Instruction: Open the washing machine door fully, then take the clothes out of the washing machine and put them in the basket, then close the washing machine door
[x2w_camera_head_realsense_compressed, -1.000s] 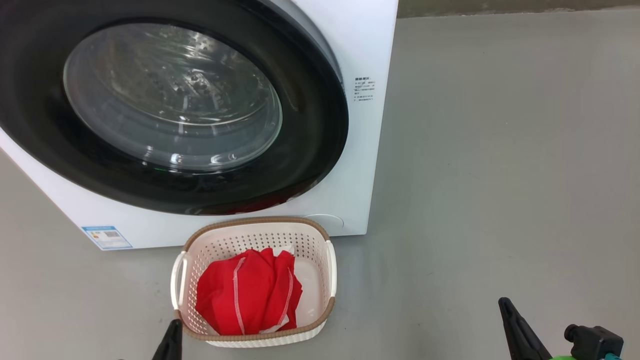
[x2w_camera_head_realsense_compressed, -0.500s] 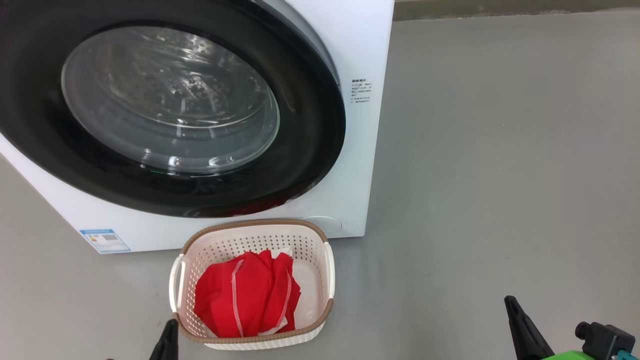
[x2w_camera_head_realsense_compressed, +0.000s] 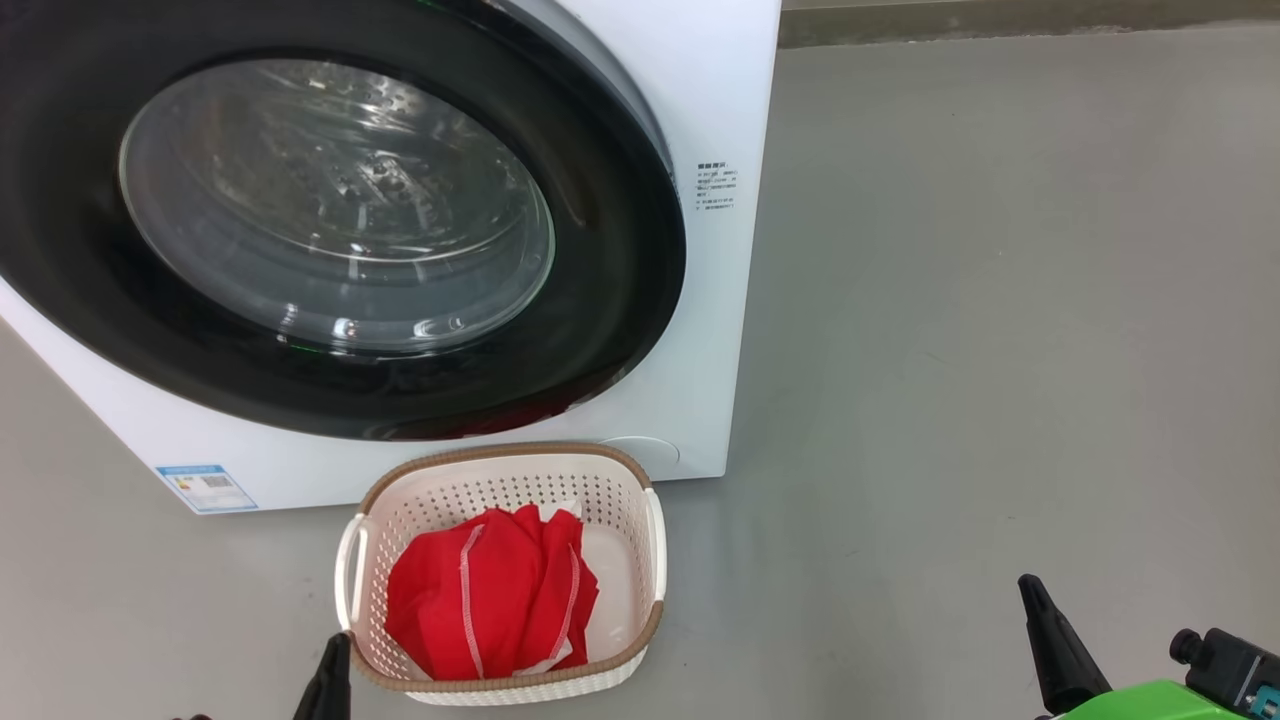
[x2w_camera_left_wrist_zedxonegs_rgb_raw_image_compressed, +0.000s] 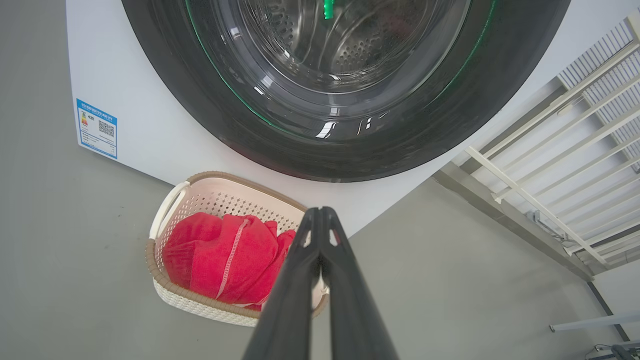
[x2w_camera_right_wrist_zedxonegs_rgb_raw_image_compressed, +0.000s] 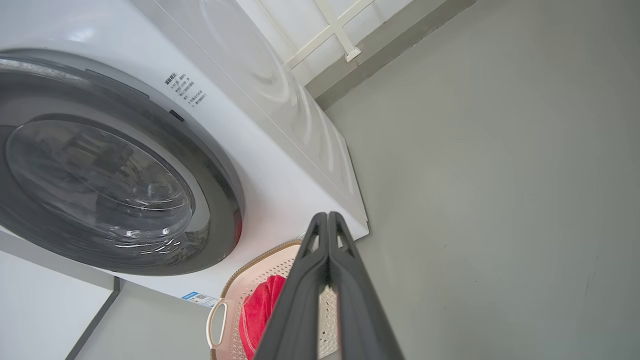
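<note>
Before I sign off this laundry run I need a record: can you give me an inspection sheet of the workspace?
Surface: grey floor, smooth.
Job's things: washing machine door shut on the washing machine; red clothes in the basket, which stands before it.
Clutter: nothing seen.
Pincers: left pincer shut, near the basket's corner; right pincer shut, over the floor; both empty.
Cables: nothing seen.
Surroundings: white railing beside the machine.

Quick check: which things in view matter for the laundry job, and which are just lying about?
Part of the job: washing machine, its door, red clothes, basket holding them.
Just there: blue label on the machine, white railing beyond it.
</note>
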